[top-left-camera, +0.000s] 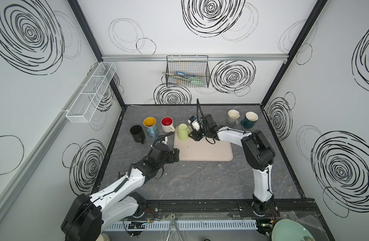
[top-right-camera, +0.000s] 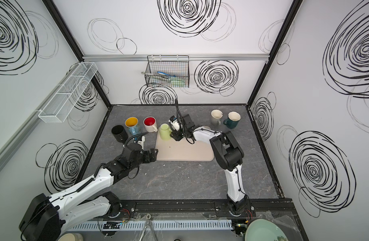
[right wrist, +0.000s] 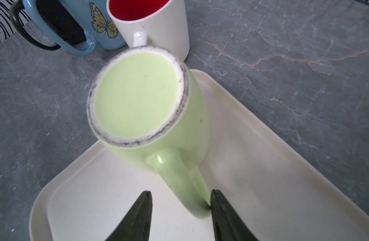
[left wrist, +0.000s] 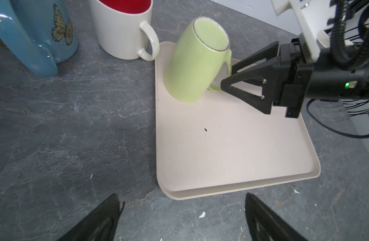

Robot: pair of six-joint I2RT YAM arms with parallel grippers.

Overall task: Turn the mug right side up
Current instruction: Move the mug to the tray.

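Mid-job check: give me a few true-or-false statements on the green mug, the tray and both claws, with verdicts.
1. The green mug stands base up on the tray. True.
2. The left claw holds the red-lined mug. False: it is open and empty, near the tray's edge.
3. The right claw straddles the green mug's handle. True.
4. The red-lined mug sits on the tray. False: it stands on the countertop, off the tray.
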